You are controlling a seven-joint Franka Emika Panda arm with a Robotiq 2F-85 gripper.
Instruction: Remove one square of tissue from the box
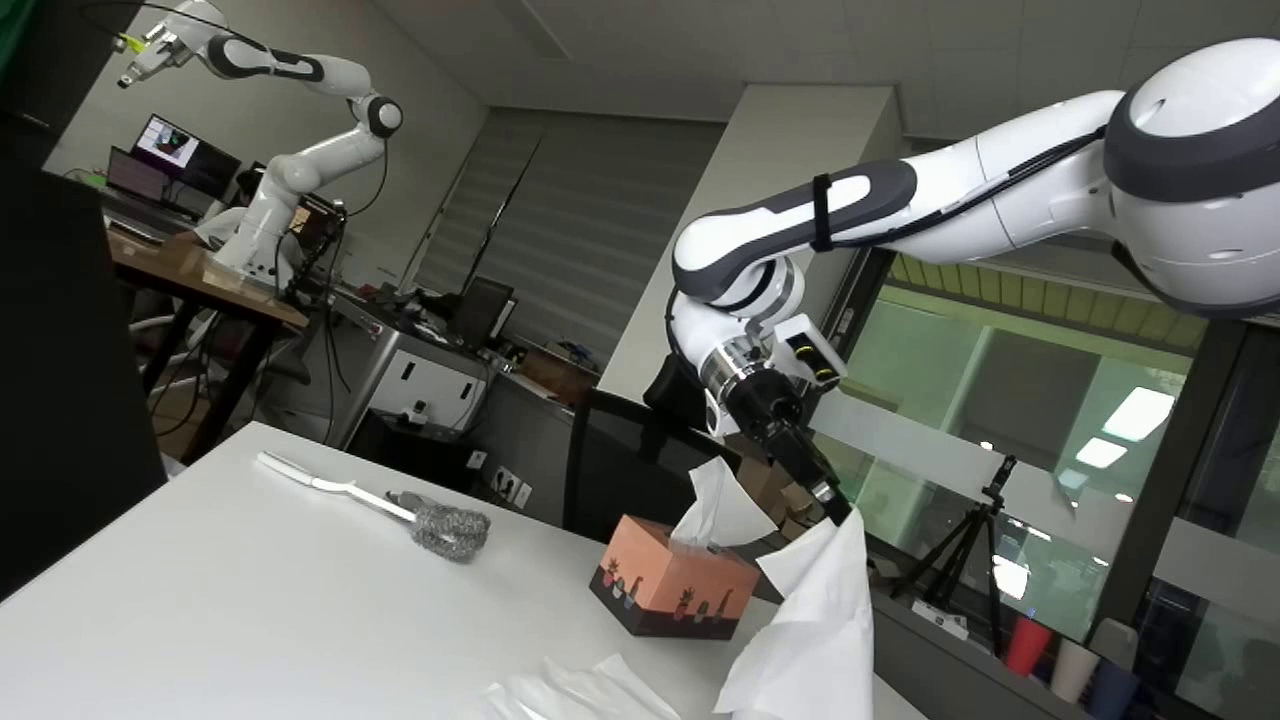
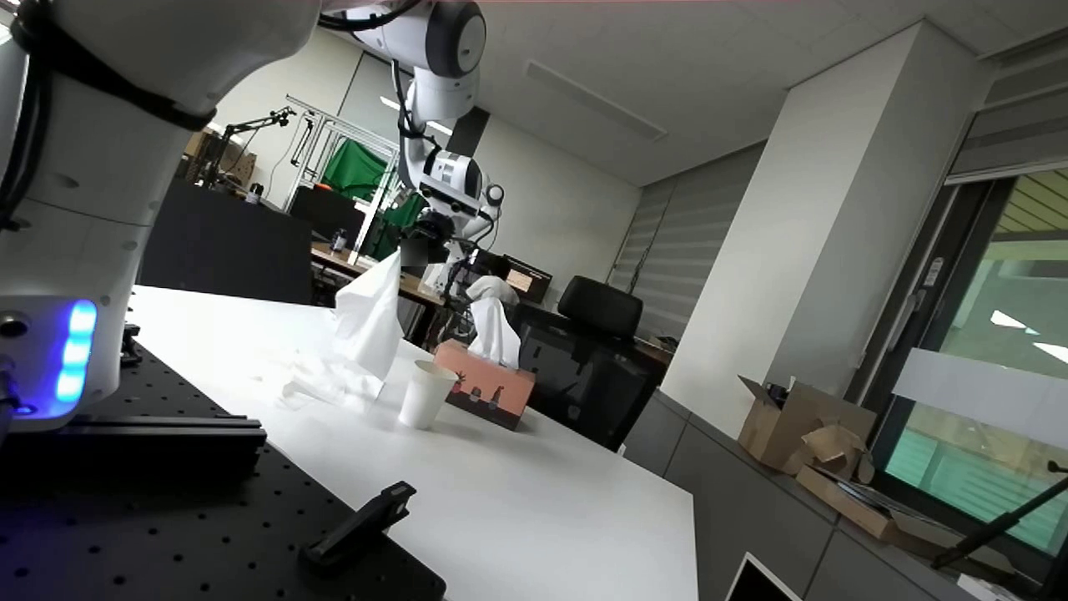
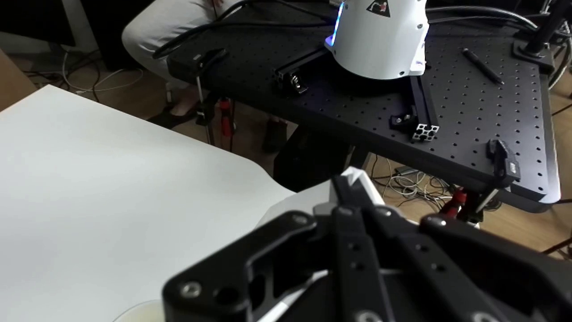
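The tissue box (image 1: pixel 665 590) is orange with a dark cactus-pattern base and stands on the white table; it also shows in an exterior view (image 2: pixel 484 386). A tissue (image 1: pixel 720 508) sticks up from its slot. My gripper (image 1: pixel 838 508) is shut on a separate white tissue (image 1: pixel 815 620), which hangs down beside the box, apart from it. In an exterior view the held tissue (image 2: pixel 371 313) hangs from the gripper (image 2: pixel 409 252) over the table. In the wrist view the fingers (image 3: pixel 351 188) are together, with a bit of tissue (image 3: pixel 356 173) at their tips.
Crumpled tissue (image 1: pixel 585 692) lies on the table (image 1: pixel 300 620). A white paper cup (image 2: pixel 427 396) stands beside the box. A white-handled brush with a grey scouring head (image 1: pixel 450 530) lies on the table. A black clamp (image 2: pixel 359 530) sits on the robot's base plate. A black chair (image 2: pixel 576 367) stands behind the box.
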